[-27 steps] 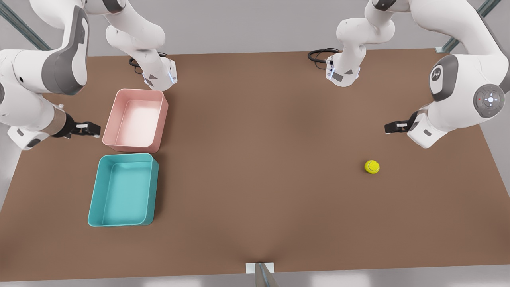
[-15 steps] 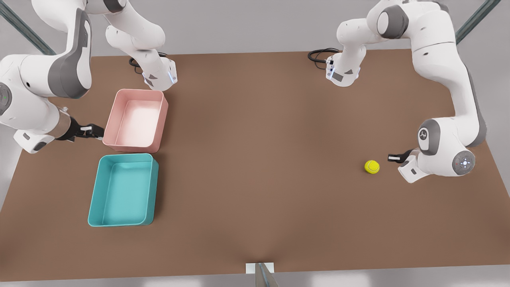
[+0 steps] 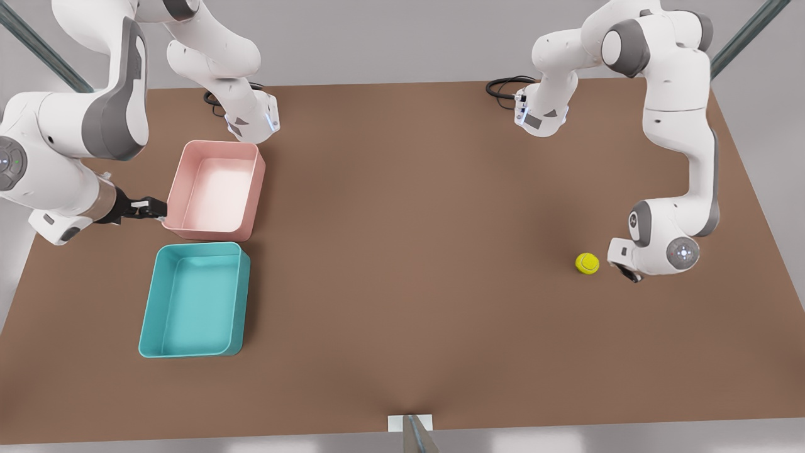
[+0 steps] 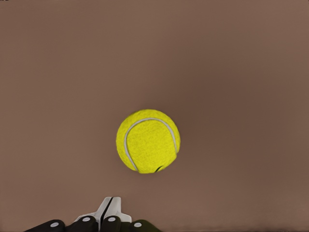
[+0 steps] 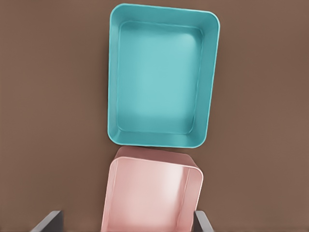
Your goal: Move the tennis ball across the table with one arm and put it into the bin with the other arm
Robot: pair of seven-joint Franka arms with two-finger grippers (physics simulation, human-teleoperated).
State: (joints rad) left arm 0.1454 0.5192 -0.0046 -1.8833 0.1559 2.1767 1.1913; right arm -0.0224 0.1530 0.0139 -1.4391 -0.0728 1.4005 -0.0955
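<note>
The tennis ball [image 3: 587, 263] rests on the brown table [image 3: 409, 251] toward the front view's right. My left gripper [image 3: 629, 274] is low, just on the ball's right and apart from it. In the left wrist view the ball [image 4: 148, 141] lies ahead of this gripper [image 4: 110, 207], whose fingers are shut together with nothing between them. The teal bin [image 3: 148, 296] stands empty at the front view's left. My right gripper [image 3: 157, 208] hovers at the pink bin's left edge. Its spread fingers [image 5: 50, 220] show that it is open, with the teal bin [image 5: 113, 72] beyond.
An empty pink bin [image 3: 258, 189] stands directly behind the teal one, nearly touching it. It appears in the right wrist view as the pink bin [image 5: 108, 193]. Both arm bases sit at the table's far edge with black cables. A wide stretch of bare table separates ball and bins.
My left arm has swung down and forward, bringing its gripper from behind the ball to just beside it. My right gripper has edged slightly toward the pink bin. The ball has not moved.
</note>
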